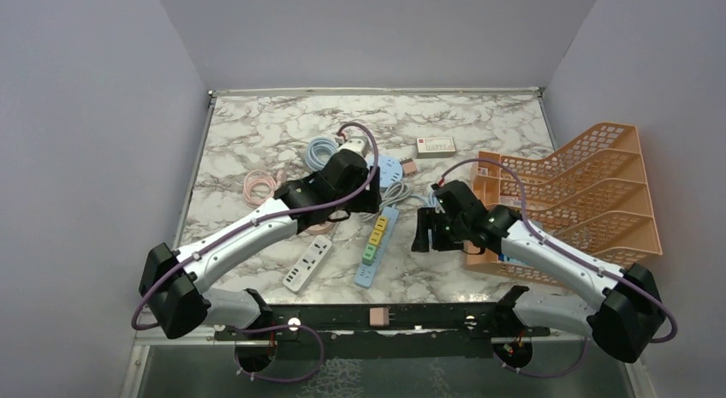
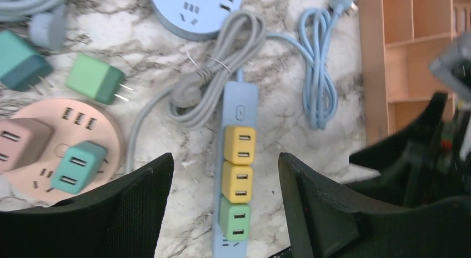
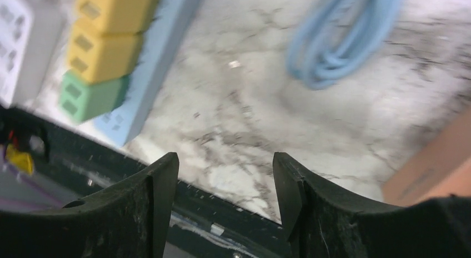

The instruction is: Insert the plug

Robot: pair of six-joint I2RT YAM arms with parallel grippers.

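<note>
A light blue power strip lies at mid-table with two yellow chargers and a green charger plugged into it. My left gripper is open and empty, hovering above the strip with the chargers between its fingers; it is also in the top view. A loose green plug with bare prongs lies on the marble to the upper left. My right gripper is open and empty near the table's front edge, right of the strip; it also shows in the top view.
A pink round socket holds a pink and a teal charger. A blue round socket, a grey cable and a blue cable lie behind. A white strip lies left. An orange rack stands right.
</note>
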